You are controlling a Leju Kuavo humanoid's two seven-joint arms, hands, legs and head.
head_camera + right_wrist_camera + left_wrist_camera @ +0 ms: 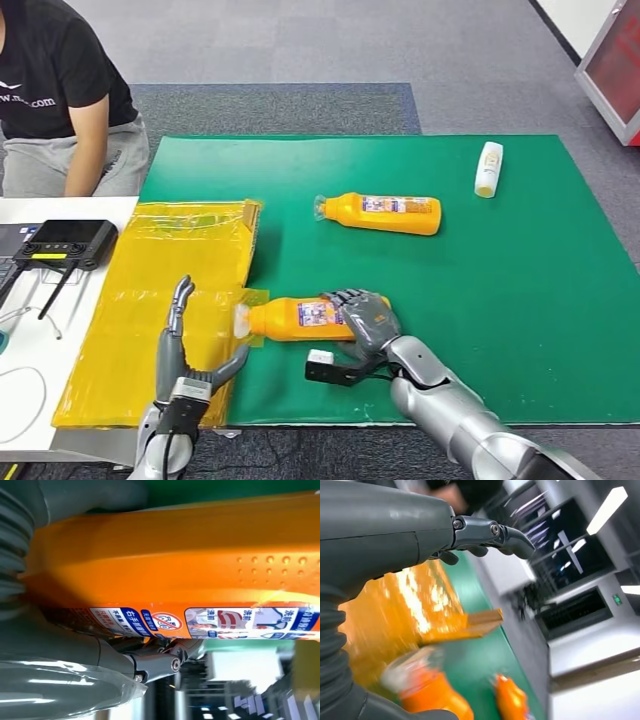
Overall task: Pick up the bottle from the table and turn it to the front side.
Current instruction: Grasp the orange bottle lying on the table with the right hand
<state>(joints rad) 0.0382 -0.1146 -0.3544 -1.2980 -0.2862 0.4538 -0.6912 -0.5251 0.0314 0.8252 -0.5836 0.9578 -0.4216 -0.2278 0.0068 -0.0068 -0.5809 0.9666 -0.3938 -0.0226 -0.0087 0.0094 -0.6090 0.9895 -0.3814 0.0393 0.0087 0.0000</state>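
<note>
Head view first: we note the green counter carrying everything, with a yellow plastic sheet spread just beside the left robot hand, which hangs spread wide over the sheet and holds nothing. The near orange bottle lies on its side, its base end under the right robot hand and its pale cap end resting on a yellow flap at the sheet's edge, close beyond the left robot hand's thumb.

Right wrist view shows the bottle's body pressed against the palm, fingers curled under its printed label; we judge the right robot hand clamped on the bottle.

Risks, as we judge them:
- Grip sits far toward the base, so on lifting the cap end may droop and the smooth bottle may slip or twist.
- The flap under the cap could drag along.
- The left robot hand stands near enough to be struck during the turn.

A second orange bottle and a small white bottle lie well beyond the right robot hand.
</note>
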